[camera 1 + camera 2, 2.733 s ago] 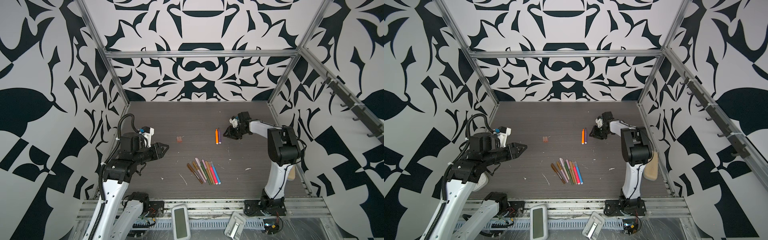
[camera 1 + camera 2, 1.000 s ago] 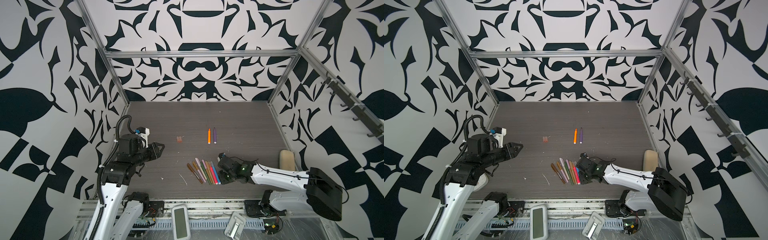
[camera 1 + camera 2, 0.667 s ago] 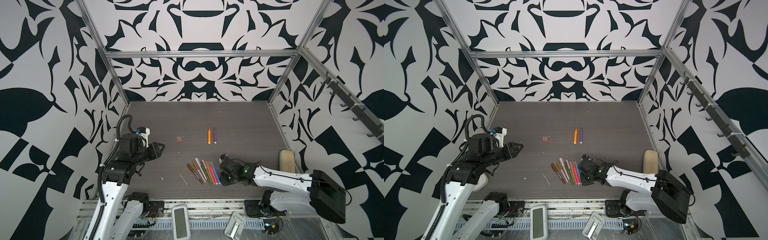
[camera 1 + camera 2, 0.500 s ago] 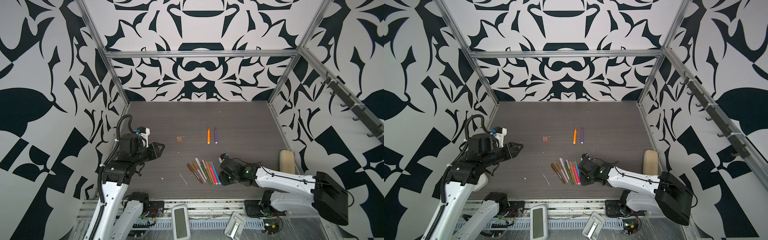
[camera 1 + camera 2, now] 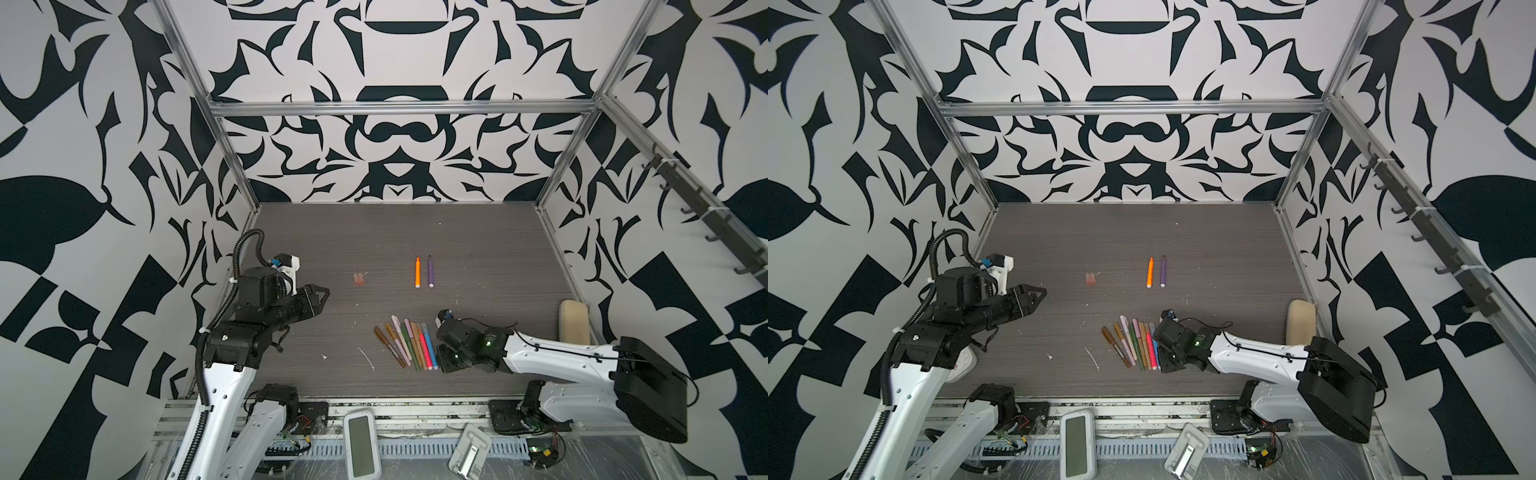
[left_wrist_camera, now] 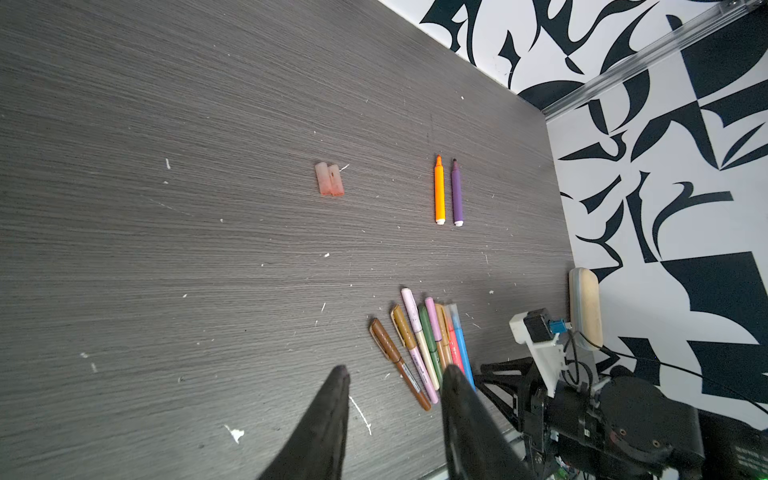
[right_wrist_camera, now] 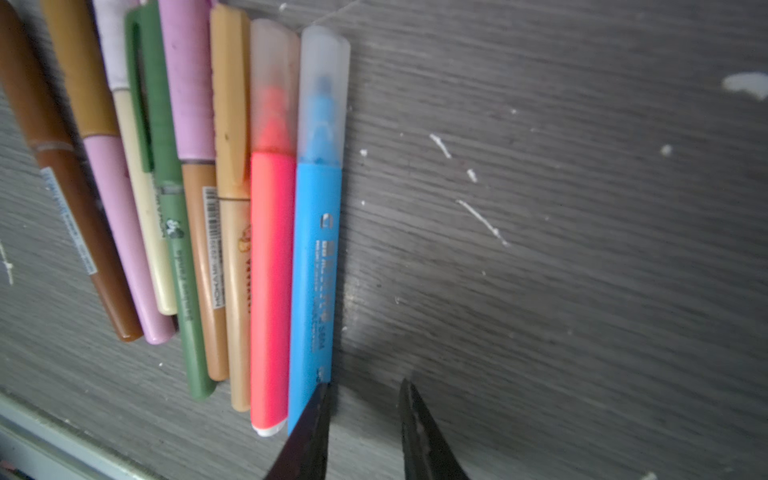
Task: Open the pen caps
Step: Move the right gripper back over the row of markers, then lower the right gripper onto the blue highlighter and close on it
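Note:
Several capped pens (image 5: 407,343) lie side by side near the table's front middle. The blue pen (image 7: 316,249) at the row's end wears a frosted pen cap (image 7: 324,91), and so does the red pen (image 7: 272,270) beside it. My right gripper (image 7: 365,388) is low at the blue pen's tail, narrowly open. One finger touches the pen's side and only bare table shows between the two. Farther back lie an uncapped orange pen (image 5: 417,272) and a purple pen (image 5: 430,271), with two loose pinkish caps (image 5: 359,279) to their left. My left gripper (image 6: 396,372) hovers open and empty at the left.
A beige oblong case (image 5: 573,322) rests against the right wall. White scraps (image 5: 368,359) dot the grey table. Patterned walls with metal rails close in three sides. A white handheld device (image 5: 361,444) lies on the front rail.
The right arm has swung from the back, near the orange and purple pens, to the front beside the blue pen. Over the last second it edged closer. The left arm drew back slightly.

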`<state>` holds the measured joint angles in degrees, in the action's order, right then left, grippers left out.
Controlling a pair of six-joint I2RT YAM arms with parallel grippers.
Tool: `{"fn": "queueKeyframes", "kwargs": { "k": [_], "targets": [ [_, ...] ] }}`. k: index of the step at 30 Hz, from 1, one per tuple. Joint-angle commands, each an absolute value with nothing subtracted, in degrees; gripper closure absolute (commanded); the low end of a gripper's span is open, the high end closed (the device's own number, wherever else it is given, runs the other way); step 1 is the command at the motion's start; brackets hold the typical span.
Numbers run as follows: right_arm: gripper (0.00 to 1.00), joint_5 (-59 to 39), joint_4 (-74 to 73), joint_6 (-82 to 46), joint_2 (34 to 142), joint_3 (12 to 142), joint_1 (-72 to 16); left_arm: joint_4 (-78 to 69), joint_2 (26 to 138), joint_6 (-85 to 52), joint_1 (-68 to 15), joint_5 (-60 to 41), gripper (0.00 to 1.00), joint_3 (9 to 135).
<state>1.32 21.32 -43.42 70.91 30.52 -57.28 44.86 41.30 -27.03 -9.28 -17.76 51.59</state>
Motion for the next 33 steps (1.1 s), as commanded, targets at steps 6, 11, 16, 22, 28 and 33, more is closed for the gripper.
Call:
{"fn": "queueKeyframes", "kwargs": {
  "k": [6, 11, 16, 22, 28, 33],
  "targets": [
    [0.68, 1.4, 18.3, -43.0, 70.4, 31.4, -58.6, 46.2, 41.4, -27.2, -9.0, -17.6, 0.59, 51.1],
    [0.68, 1.1, 16.9, -43.2, 72.2, 31.7, -59.1, 46.2, 41.3, -27.2, -9.1, -17.6, 0.59, 51.1],
    [0.68, 1.1, 16.7, -43.3, 74.1, 32.3, -59.3, 46.2, 41.6, -27.2, -9.1, -17.6, 0.59, 51.1],
    [0.67, 2.1, 16.1, -43.8, 74.0, 33.3, -61.1, 46.2, 41.5, -27.2, -9.1, -17.7, 0.59, 51.1],
    [0.65, 2.6, 15.6, -43.8, 74.0, 34.4, -62.4, 46.2, 41.6, -27.2, -9.1, -17.9, 0.59, 51.2],
    [0.64, 3.1, 14.3, -44.6, 75.7, 34.6, -63.6, 46.1, 41.5, -27.1, -9.0, -17.9, 0.59, 51.2]
  ]
}}
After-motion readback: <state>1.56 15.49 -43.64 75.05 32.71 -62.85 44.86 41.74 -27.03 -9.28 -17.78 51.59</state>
